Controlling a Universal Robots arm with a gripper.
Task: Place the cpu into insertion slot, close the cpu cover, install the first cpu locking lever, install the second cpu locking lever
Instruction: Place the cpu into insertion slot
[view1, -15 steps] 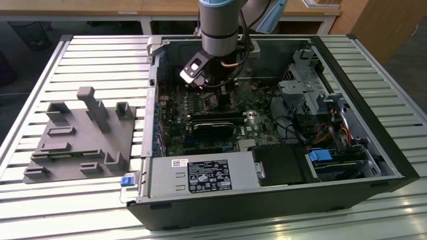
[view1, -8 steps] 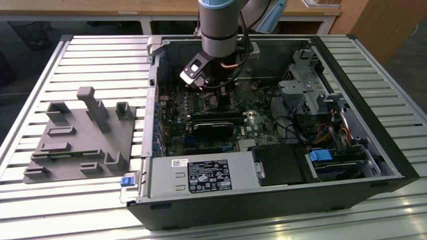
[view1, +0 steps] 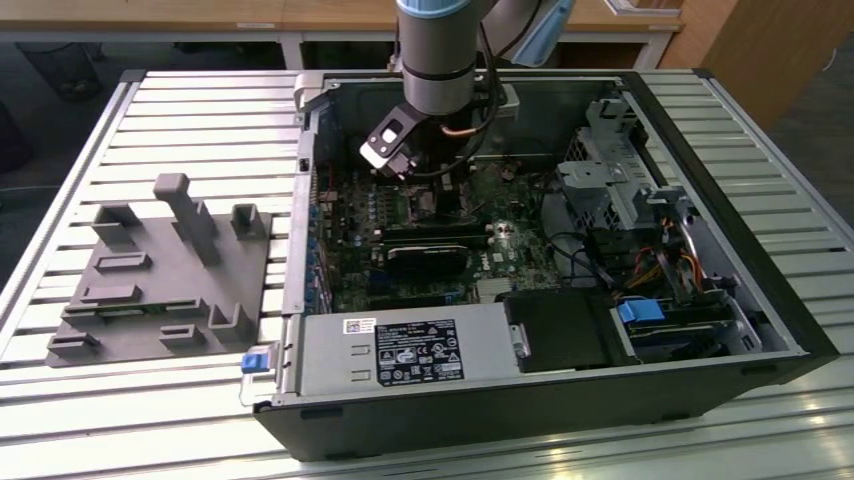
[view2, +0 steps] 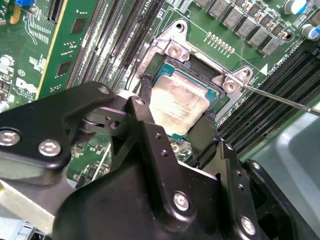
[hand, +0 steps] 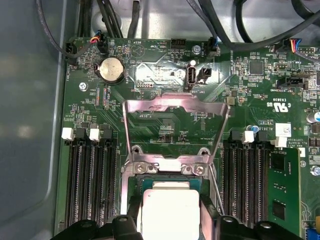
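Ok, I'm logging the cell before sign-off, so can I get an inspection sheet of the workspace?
surface: slatted metal table carrying an open computer case.
job's things: cpu in the insertion slot; cpu cover raised open; a locking lever unlatched.
clutter: grey fixture tray beside the case.
gripper: gripper low over the cpu.
cables: coloured wires inside the case.
surroundings: wooden furniture behind the table.
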